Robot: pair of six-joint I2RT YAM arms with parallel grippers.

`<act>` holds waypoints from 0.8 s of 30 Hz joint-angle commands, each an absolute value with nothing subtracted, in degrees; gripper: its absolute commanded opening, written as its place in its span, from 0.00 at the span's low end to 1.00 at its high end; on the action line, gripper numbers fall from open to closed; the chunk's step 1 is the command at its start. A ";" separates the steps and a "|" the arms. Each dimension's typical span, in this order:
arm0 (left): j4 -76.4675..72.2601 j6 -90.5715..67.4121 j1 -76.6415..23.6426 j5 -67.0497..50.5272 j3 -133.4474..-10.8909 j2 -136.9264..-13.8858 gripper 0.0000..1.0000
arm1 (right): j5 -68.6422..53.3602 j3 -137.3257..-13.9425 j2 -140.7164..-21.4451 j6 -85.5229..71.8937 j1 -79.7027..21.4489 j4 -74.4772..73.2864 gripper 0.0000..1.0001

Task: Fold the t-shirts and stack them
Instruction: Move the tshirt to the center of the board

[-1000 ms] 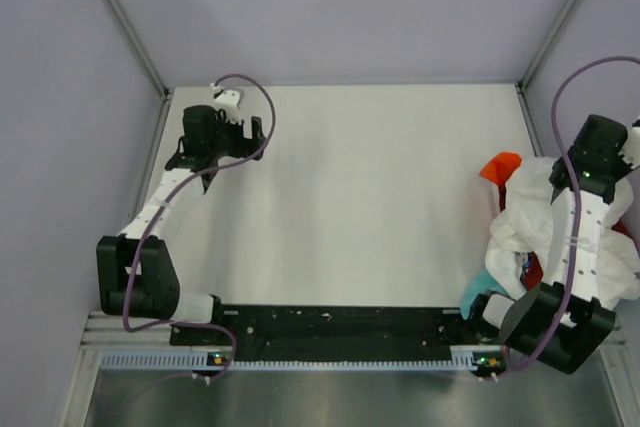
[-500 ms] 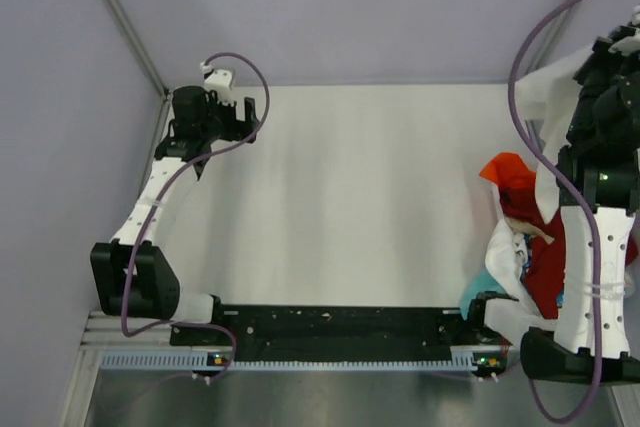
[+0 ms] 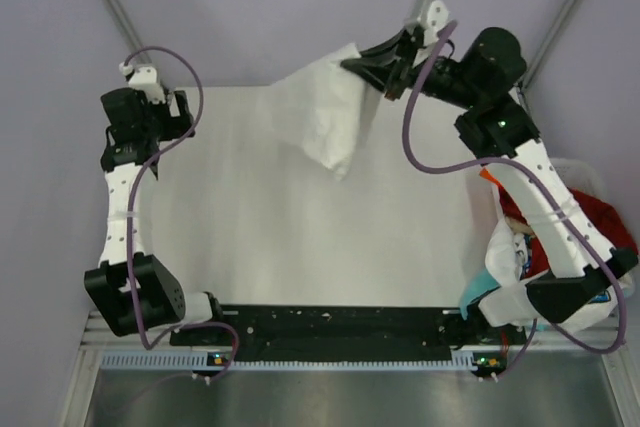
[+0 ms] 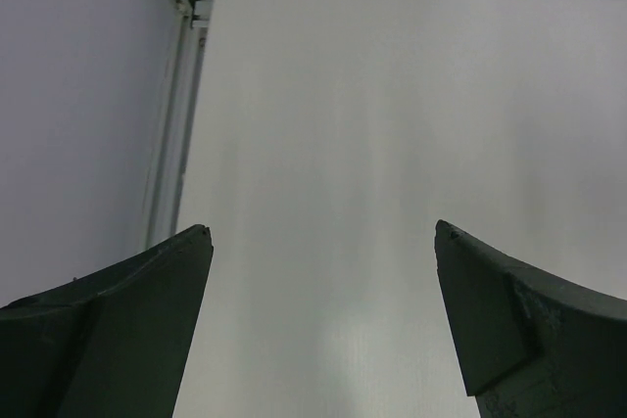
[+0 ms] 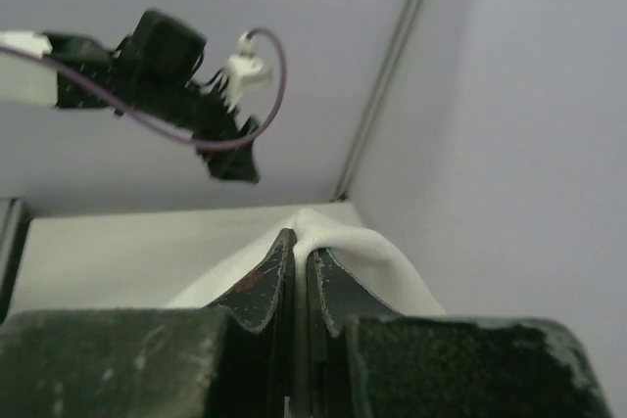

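A white t-shirt (image 3: 318,119) hangs in the air over the far middle of the table, pinched at its top edge by my right gripper (image 3: 352,63). In the right wrist view that gripper (image 5: 299,242) is shut, with white cloth (image 5: 367,254) bulging out past the fingertips. More t-shirts lie heaped at the right edge: red (image 3: 590,223), teal (image 3: 478,293) and white (image 3: 503,249). My left gripper (image 3: 120,152) is raised at the far left, away from all cloth. Its jaws (image 4: 321,242) stand wide open over bare table.
The pale rim of a basket (image 3: 588,173) shows behind the heap at the right. Grey walls with metal corner posts (image 3: 120,22) close in the table. My left arm (image 5: 162,66) shows across the table in the right wrist view.
My right arm has lifted the white t-shirt off the heap and swung it up and left to the far middle. The left arm has drawn back toward the far left corner.
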State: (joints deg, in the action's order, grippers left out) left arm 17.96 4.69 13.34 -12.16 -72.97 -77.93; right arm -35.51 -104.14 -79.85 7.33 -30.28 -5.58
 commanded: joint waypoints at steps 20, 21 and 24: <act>21.53 12.74 21.71 -16.09 -66.54 -73.39 0.99 | 9.67 -79.39 -95.65 12.73 -42.07 -10.99 0.82; 21.53 12.74 21.71 -16.00 -66.19 -73.48 0.99 | 8.19 -77.28 -93.97 13.96 -44.62 -10.81 0.87; 21.45 12.04 21.80 -15.65 -66.01 -74.00 0.99 | 3.27 -70.77 -90.97 22.02 -55.42 -11.60 0.96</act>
State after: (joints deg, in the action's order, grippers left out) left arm 22.41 11.38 21.71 -15.35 -66.26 -75.37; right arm 6.74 -76.03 -97.97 12.08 -42.63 -14.83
